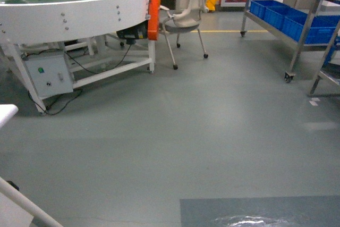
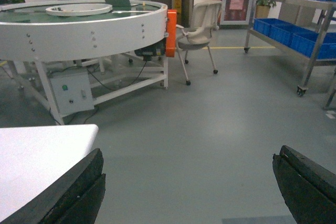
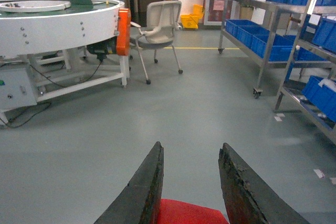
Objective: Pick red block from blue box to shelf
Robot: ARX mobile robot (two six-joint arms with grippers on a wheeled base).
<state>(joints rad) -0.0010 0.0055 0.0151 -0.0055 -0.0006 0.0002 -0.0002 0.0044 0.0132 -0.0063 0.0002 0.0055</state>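
Note:
In the right wrist view the red block (image 3: 186,212) sits deep between the two black fingers of my right gripper (image 3: 191,146), which is shut on it above the grey floor. The steel shelf (image 3: 268,30) stands ahead to the right, several metres off, and it also shows in the head view (image 1: 297,25) and the left wrist view (image 2: 315,35). My left gripper (image 2: 190,153) hangs wide open with nothing between its fingers. The blue box is out of view. Neither gripper shows in the head view.
Dark blue crates (image 1: 297,17) fill the shelf's lower tier. A round white conveyor machine (image 1: 69,9) with an orange guard stands at the back left, with a beige chair (image 1: 186,14) beside it. A white table corner (image 2: 37,161) lies near my left gripper.

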